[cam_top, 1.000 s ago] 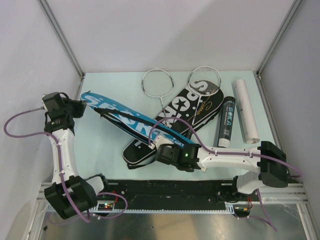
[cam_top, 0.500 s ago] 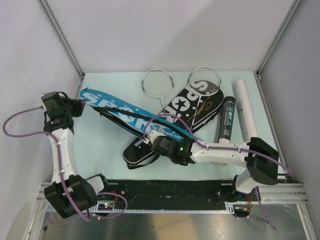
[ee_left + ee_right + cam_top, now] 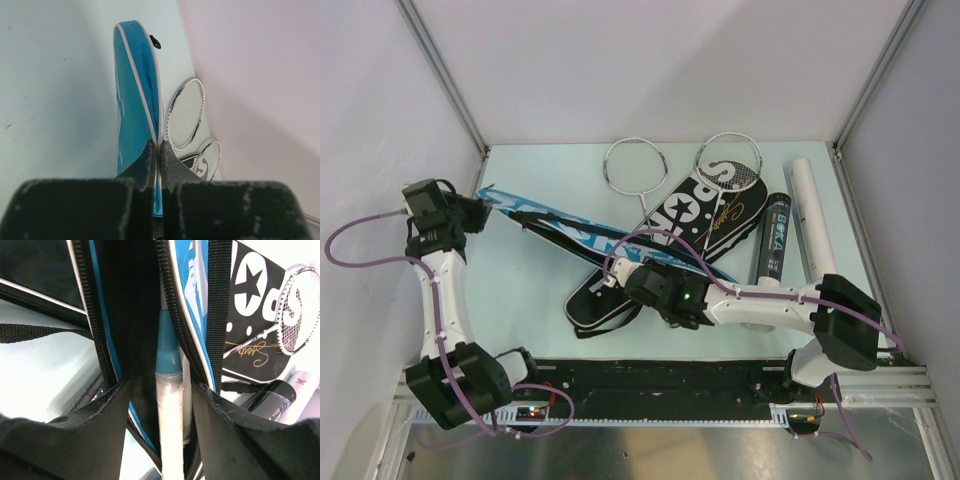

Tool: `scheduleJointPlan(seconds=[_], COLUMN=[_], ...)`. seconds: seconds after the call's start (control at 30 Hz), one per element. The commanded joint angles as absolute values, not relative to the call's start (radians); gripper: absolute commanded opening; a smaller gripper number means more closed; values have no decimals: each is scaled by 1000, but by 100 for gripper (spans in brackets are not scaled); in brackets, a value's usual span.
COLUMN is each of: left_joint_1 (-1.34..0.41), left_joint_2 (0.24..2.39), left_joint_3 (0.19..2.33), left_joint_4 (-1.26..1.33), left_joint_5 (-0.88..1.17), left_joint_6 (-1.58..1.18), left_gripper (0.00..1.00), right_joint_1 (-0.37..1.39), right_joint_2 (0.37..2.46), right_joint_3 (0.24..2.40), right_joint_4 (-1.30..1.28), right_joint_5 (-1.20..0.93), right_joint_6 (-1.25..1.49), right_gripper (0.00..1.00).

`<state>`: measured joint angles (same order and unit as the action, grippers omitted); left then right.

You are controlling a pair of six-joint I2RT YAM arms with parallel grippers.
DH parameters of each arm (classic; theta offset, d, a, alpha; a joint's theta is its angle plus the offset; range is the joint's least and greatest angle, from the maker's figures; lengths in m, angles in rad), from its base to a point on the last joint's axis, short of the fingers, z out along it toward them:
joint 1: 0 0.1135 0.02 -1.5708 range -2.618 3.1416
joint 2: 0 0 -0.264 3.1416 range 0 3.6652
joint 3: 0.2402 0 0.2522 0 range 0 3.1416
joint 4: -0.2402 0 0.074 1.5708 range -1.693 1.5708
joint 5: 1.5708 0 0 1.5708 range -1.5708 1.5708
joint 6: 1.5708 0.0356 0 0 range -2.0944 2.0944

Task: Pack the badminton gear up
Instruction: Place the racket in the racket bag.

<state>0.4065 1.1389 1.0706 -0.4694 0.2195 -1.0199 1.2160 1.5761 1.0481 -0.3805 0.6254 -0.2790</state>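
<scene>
glossy blue bag (image 3: 132,100), matt table (image 3: 50,75)

The blue bag (image 3: 570,232) has white lettering, white piping and a black zip; the black bag (image 3: 690,225) carries white letters, a white star and a gold signature; the black tube (image 3: 772,243) bears white print; the white tube (image 3: 812,215) is plain; the racket handle (image 3: 169,415) is white with a pale-blue collar; the table (image 3: 530,290) is pale green.

The fingers (image 3: 142,170) pinch the blue bag (image 3: 132,95) by its edge, racket heads (image 3: 186,114) alongside.
</scene>
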Motion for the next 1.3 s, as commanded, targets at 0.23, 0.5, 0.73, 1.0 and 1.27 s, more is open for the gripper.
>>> scheduleJointPlan(seconds=[0.23, 0.5, 0.73, 1.0, 1.27], left_joint_1=[403, 402, 403, 403, 403], left_joint_2=[1148, 1149, 1142, 1147, 1151], left_joint_3=[1132, 1138, 1143, 1152, 1152], left_joint_4=[-468, -489, -503, -510, -511], left_joint_5=[212, 195, 177, 177, 181], left_joint_6=[-990, -1032, -1046, -1051, -1058], left_gripper=[0, 0, 0, 0, 0], right_joint_1=[1179, 1144, 1031, 879, 831], right_joint_2=[1452, 1388, 1373, 1428, 1481], right_joint_3=[1047, 1049, 1039, 1022, 1022], right_joint_4=[-528, -695, -719, -680, -649], right_joint_5=[544, 516, 425, 286, 264], right_joint_6=[-253, -175, -170, -227, -213], right_gripper=[59, 54, 57, 52, 43])
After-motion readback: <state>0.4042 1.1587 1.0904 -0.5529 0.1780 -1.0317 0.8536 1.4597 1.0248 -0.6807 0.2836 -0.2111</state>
